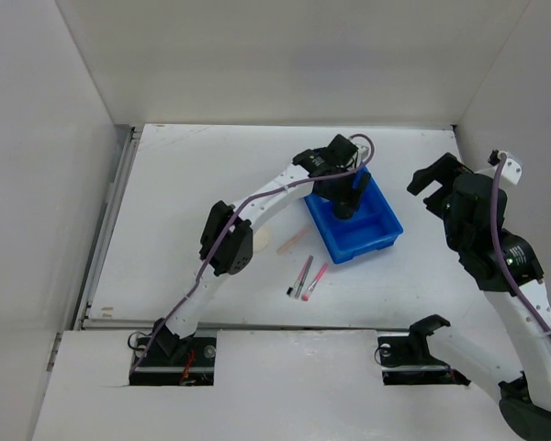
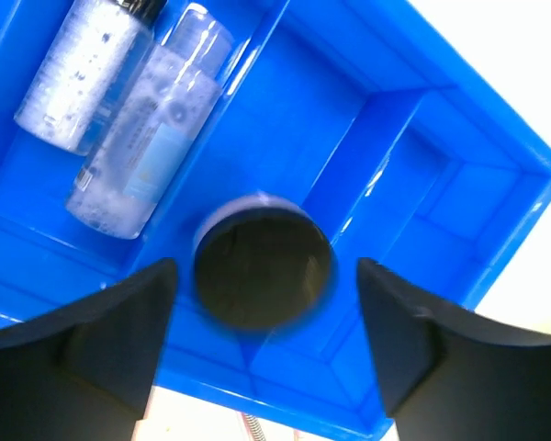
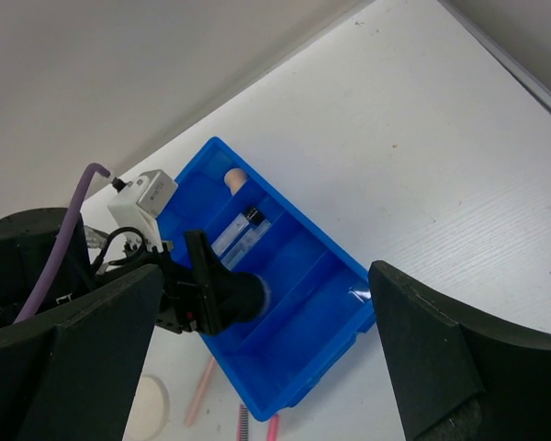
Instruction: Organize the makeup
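Observation:
My left gripper (image 1: 347,204) is open over the blue tray (image 1: 378,230). In the left wrist view its fingers (image 2: 119,331) stand wide apart, and the black round compact (image 2: 262,260) sits blurred between and beyond them, touching neither, in the tray's middle compartment (image 2: 413,175). Two clear tubes (image 2: 151,138) lie in the neighbouring compartment. The compact also shows in the right wrist view (image 3: 250,296). Thin pencils (image 1: 305,276) and a pink one (image 1: 319,276) lie on the table in front of the tray. The cream puff (image 1: 263,242) lies half hidden by the left arm. My right gripper (image 1: 439,179) is open and empty, to the right of the tray.
A peach stick (image 1: 292,241) lies between the puff and the tray. A small peach item (image 3: 234,179) sits at the tray's far end. White walls enclose the table on the left, back and right. The left arm reaches across the middle of the table.

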Available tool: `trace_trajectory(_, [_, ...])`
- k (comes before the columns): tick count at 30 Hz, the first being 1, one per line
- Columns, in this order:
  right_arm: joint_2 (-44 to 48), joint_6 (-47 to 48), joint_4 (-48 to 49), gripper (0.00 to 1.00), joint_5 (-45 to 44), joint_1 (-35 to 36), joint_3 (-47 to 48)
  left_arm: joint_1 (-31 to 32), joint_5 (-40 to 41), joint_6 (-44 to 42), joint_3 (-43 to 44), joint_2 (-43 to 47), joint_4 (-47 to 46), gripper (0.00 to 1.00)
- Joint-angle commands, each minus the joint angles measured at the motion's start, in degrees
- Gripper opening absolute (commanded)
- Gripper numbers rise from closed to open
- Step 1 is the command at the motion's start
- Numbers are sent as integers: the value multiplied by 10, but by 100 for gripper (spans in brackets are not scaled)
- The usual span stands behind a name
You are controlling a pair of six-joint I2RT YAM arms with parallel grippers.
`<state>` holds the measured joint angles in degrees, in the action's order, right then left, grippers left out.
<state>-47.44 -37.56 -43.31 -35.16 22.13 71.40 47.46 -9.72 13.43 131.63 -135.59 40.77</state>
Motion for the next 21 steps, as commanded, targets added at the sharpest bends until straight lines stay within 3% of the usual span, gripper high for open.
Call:
trace_trajectory(1, [5,-2,2,100,-11,-2,6,6,-18,4,29,24,-18,78])
trace_trajectory(3, [0,-2,2,100,-11,-2,6,6,-26,4,29,33,-18,87])
trace_trajectory(7, [-5,-2,2,100,-11,-2,6,6,-31,-2,29,80,-8,87])
trace_trajectory(10, [-11,-2,7,100,-11,-2,6,6,25,-13,6,114,-1,61])
trace_trajectory(11, [-11,-2,7,100,-11,-2,6,6,49,-13,-7,147,5,34])
trace_trajectory(13, [-11,-2,7,100,-11,-2,6,-6,109,-8,-73,188,5,23])
trace_trajectory(16, [-16,-2,12,100,-11,-2,6,-44,153,31,-196,272,-9,29])
trace_trajectory(18, [-21,-2,12,100,-11,-2,6,-70,170,47,-260,325,-17,47])
trace_trajectory(19, [-21,-2,18,100,-11,-2,6,-79,177,52,-319,339,-24,64])
trace_trajectory(21, [-21,-2,24,100,0,-2,1,-97,182,70,-372,365,-24,75])
